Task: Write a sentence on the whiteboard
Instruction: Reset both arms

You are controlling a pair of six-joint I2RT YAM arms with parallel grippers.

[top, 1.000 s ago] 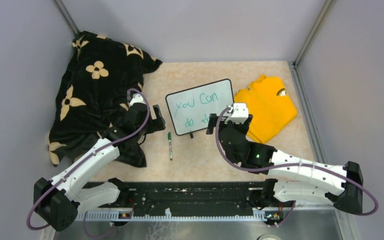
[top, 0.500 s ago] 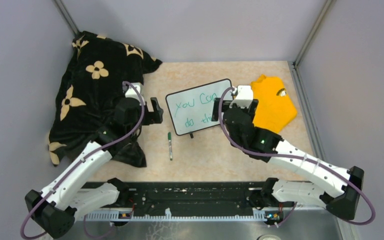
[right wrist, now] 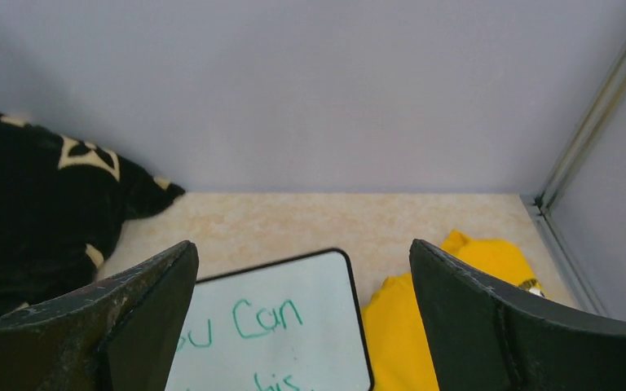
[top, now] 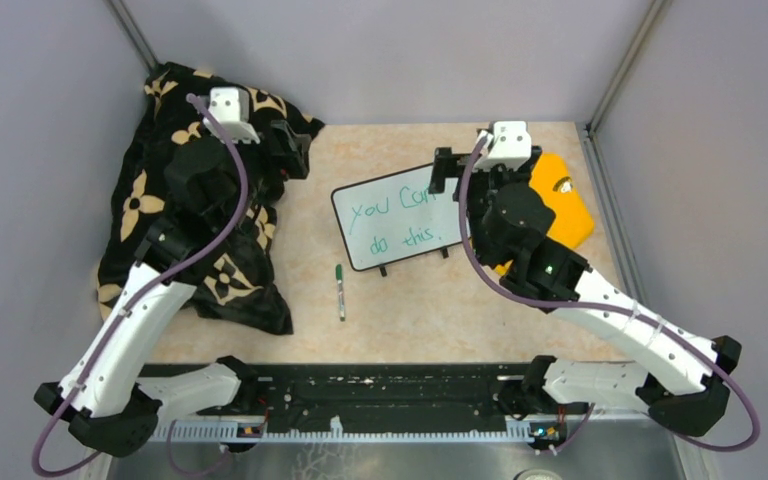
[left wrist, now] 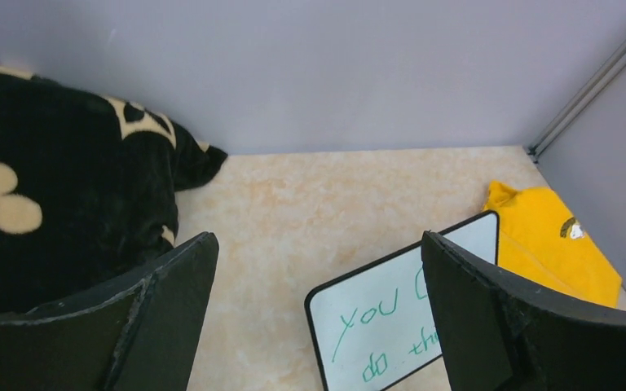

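Note:
The whiteboard (top: 390, 225) lies at the table's middle, black-framed, with green writing "you Can do this." It also shows in the left wrist view (left wrist: 375, 322) and the right wrist view (right wrist: 293, 326). A green marker (top: 340, 291) lies capped on the table just in front of the board's left corner. My left gripper (top: 292, 150) is open and empty, raised over the edge of the black blanket, left of the board. My right gripper (top: 457, 170) is open and empty, raised over the board's far right corner.
A black blanket with cream flower shapes (top: 185, 190) is heaped at the left. A folded yellow shirt (top: 565, 205) lies right of the board, partly under my right arm. Grey walls close the back and both sides.
Both arms have risen and pulled back from the board toward the far wall. The left went up over the blanket, the right up over the board's right end. The word "this." now shows complete.

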